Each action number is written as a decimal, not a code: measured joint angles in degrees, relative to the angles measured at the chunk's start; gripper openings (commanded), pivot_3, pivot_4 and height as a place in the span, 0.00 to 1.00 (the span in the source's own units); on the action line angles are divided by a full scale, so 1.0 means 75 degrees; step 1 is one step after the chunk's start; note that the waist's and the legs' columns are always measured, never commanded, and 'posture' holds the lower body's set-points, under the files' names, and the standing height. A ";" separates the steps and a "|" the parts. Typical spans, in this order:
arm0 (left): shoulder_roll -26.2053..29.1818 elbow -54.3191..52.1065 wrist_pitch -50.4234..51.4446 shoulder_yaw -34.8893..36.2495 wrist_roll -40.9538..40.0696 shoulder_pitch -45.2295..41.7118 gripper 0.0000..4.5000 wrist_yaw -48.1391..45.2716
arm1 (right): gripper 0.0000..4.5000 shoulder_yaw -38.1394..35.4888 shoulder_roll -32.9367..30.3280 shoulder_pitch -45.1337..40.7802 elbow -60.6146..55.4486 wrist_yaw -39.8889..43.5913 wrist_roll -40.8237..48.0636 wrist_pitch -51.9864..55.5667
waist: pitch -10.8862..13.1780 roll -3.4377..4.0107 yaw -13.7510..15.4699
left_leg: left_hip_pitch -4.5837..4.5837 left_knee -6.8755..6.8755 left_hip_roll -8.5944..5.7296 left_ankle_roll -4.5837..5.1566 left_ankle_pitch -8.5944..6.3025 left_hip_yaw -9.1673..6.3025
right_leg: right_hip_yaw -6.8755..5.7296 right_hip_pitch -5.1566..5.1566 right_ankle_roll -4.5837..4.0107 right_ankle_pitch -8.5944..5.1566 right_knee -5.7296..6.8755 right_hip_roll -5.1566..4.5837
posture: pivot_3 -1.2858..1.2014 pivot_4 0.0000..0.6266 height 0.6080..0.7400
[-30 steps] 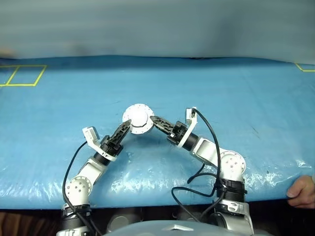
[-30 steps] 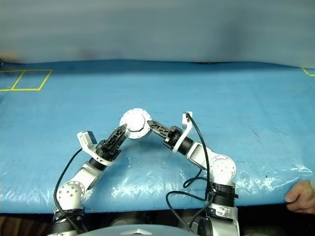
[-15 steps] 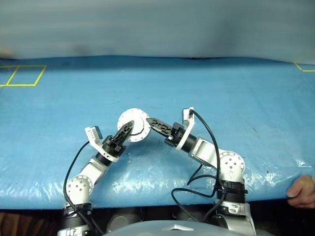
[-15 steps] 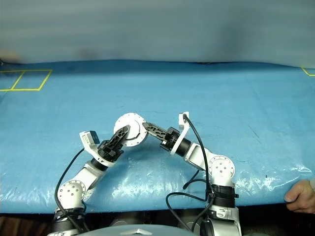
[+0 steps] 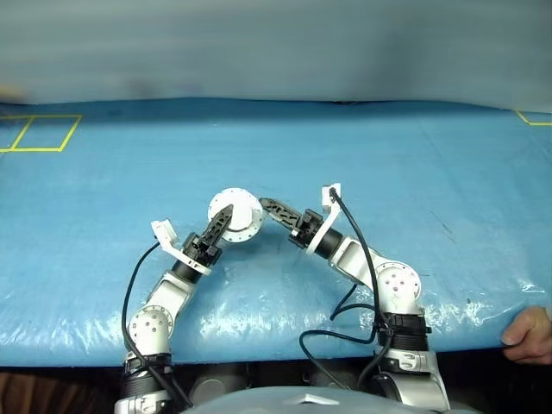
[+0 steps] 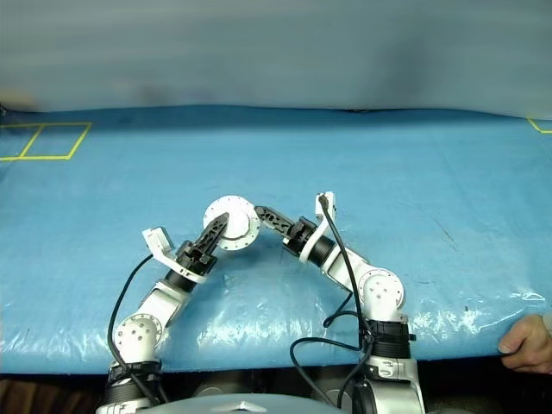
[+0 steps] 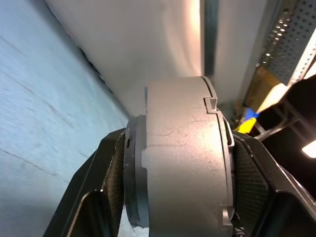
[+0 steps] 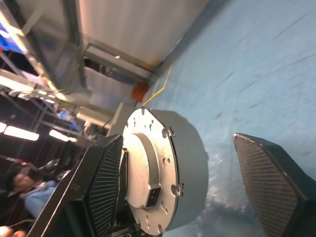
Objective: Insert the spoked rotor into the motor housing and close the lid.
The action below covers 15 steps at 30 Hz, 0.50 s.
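Left pincer [image 5: 226, 216] clamps motor housing [image 5: 237, 217] | right pincer [image 5: 266, 205] apart | housing seemingly level

Blue plastic sheet [image 5: 431, 172] covers the table; yellow tape squares [image 5: 39, 132]; grey wall [image 5: 276, 43] behind.

Even bright overhead light, glare on the wrinkled blue table cover [image 5: 448, 302], far background blurred

Motor housing [image 6: 231, 223] held by the left gripper

The left gripper [image 6: 216, 229] clasps the housing's near-left edge; the right gripper [image 6: 263, 213] sits just right of it, over the blue sheet [image 6: 414, 172].
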 measured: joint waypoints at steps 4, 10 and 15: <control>-0.0319 0.0579 -0.1047 0.0563 0.0540 -0.0491 0.62 0.0865 | 0.78 -0.0024 -0.0011 0.0013 0.0156 -0.0077 -0.0432 -0.0401 | -0.0001 -0.0003 0.0009 | -0.0007 0.0004 -0.0002 0.0010 0.0005 0.0002 | 0.0002 -0.0002 0.0003 0.0003 -0.0001 -0.0001 | 0.52 0.24 1.00; -0.0408 0.2001 -0.2617 0.1495 0.1170 -0.2053 0.62 0.2400 | 0.78 -0.0185 0.0027 0.0246 0.0084 -0.0080 -0.0621 -0.0745 | -0.0001 -0.0013 0.0047 | -0.0009 0.0021 -0.0005 0.0011 0.0006 -0.0001 | -0.0001 0.0005 0.0010 0.0010 0.0000 0.0000 | 0.52 0.24 1.00; -0.0161 0.3162 -0.2790 0.1568 0.1613 -0.2766 0.62 0.2649 | 0.78 -0.0384 0.0174 0.0446 -0.0090 -0.0168 -0.0621 -0.0966 | -0.0002 -0.0016 0.0048 | -0.0013 0.0035 -0.0015 0.0032 0.0007 -0.0003 | -0.0002 0.0006 0.0020 0.0016 0.0000 -0.0001 | 0.52 0.24 1.00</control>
